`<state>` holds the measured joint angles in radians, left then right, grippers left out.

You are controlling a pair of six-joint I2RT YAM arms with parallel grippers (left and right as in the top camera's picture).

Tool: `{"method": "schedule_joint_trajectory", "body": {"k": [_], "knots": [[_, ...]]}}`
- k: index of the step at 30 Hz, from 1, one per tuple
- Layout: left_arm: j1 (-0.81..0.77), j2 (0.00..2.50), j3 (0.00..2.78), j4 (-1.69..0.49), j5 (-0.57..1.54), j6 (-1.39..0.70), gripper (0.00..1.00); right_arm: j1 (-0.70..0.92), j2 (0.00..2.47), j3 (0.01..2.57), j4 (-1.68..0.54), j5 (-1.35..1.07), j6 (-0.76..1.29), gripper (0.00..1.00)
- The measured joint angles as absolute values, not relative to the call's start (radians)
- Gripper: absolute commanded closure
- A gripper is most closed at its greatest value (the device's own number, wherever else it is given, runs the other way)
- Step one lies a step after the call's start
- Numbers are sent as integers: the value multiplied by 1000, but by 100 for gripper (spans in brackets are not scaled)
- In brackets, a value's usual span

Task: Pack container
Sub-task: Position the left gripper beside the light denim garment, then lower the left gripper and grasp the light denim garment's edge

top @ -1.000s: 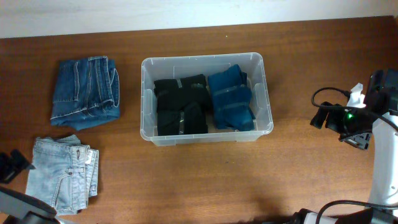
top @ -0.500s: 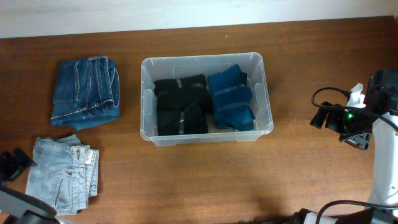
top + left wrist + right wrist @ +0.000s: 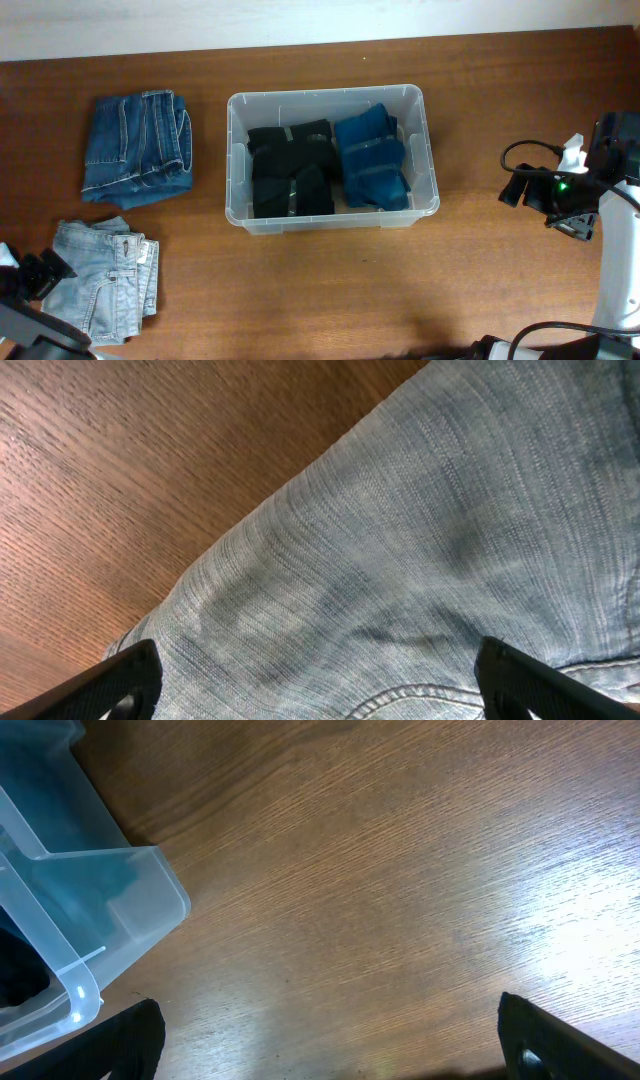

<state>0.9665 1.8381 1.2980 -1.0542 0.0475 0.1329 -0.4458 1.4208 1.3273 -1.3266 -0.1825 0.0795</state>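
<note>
Wooden table (image 3: 330,290), container (image 3: 331,226) lengthwise left-right.

Clear glossy plastic container (image 3: 430,150), woven denim jeans (image 3: 420,550), grained wood table (image 3: 330,290).

A large rectangular clear plastic tub (image 3: 325,92) with rounded corners and a rimmed edge is shown upright and uncovered. It is set near the middle of the brown wooden counter (image 3: 330,290), with its long sides running left to right. Inside, a black folded garment (image 3: 291,170) is held on the left, and a dark blue folded garment (image 3: 372,160) lies just beside it on the right.
</note>
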Motion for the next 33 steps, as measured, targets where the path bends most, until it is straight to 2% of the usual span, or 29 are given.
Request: {"method": "schedule_joint_trajectory", "body": {"k": [14, 24, 33], "knots": [[966, 1837, 1176, -924, 75, 70, 1, -446, 1421, 1327, -1327, -183, 80, 1], [951, 1829, 1155, -908, 109, 62, 0, -446, 1421, 1327, -1327, -183, 80, 2], [781, 1814, 1118, -900, 119, 21, 1, -446, 1421, 1327, -1327, -183, 79, 2]]}}
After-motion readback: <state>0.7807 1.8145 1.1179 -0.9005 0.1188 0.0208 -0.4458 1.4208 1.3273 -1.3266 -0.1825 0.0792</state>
